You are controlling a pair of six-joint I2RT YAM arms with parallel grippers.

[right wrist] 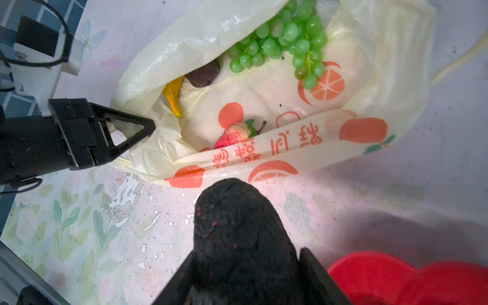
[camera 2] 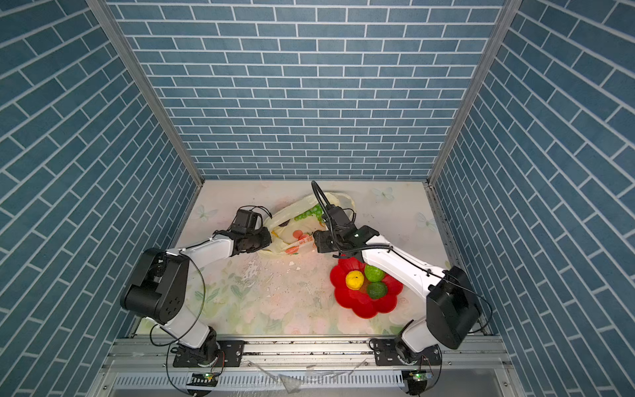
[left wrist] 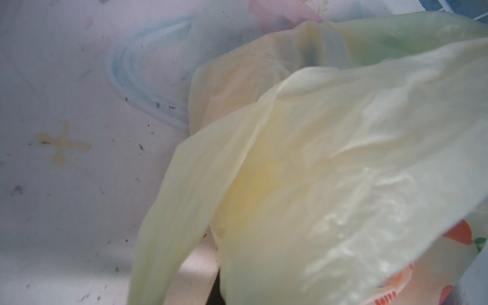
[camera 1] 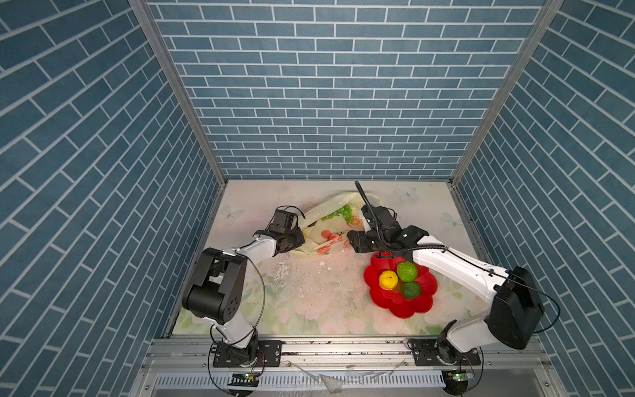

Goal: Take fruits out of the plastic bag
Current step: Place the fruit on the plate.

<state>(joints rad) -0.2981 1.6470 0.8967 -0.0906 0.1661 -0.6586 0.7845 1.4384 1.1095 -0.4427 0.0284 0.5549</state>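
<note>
In the open mouth of the plastic bag (right wrist: 200, 31), which lies on its side toward the far part of the bench (camera 1: 309, 302), a grape bunch (right wrist: 285, 39) spills at the rim. A banana (right wrist: 173, 97), a strawberry (right wrist: 235, 134) and a dark brown piece (right wrist: 204, 75) sit deeper in. The left gripper (right wrist: 146, 127) is almost closed, pinching the thin film at the bag's rim and holding the mouth up. Just outside the mouth, the right gripper (right wrist: 247, 254) is about half open, its jaws clamped on a dark avocado-like piece (right wrist: 237, 227) above the bench, between the bag and the red plate (camera 1: 405, 307). A lemon (camera 1: 388, 280) and two green fruits (camera 1: 407, 271) already sit on the plate. The step in hand looks like carrying this piece to the plate. Done well, the right arm would swing it low over a bare petal and set it down rather than drop it, since a nudge could roll the round fruits already there. The left pinch should hold without pulling, because the film looks likely to slip or tear, and an open mouth makes the strawberry and banana easy to reach next.
</note>
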